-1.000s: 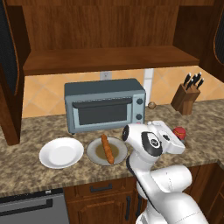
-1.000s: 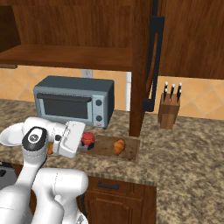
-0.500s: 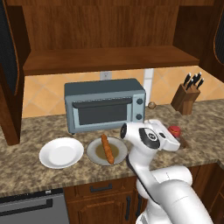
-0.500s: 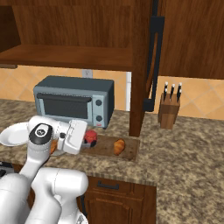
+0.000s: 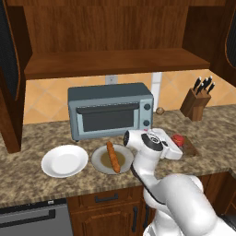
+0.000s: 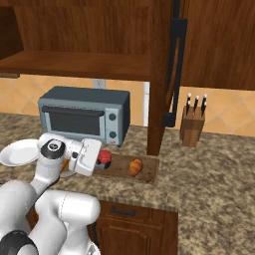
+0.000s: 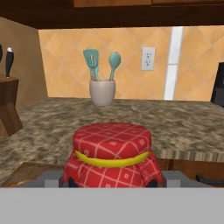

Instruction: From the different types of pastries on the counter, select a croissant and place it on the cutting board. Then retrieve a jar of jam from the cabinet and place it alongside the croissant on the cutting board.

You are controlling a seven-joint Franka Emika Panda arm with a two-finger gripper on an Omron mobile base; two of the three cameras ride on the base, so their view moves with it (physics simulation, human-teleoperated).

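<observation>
Gripping: two-finger dark gripper [image 7: 113,183] clamped on squat round jam jar [image 7: 112,155], one finger on each side of its base.
Jar look: red checked cloth lid, yellow band, dark red body.
Jar place: just over dark-brown wooden cutting board [image 6: 149,172], left of plump golden croissant [image 6: 135,167].

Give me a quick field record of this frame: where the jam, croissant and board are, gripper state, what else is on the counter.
jar of jam: between the gripper fingers, at the board's left end
gripper: shut on the jar
croissant: lying on the cutting board, right of the jar, apart from it
bread stick: on a plate before the toaster oven
white plate: left of that plate
knife block: right, by the wall
</observation>
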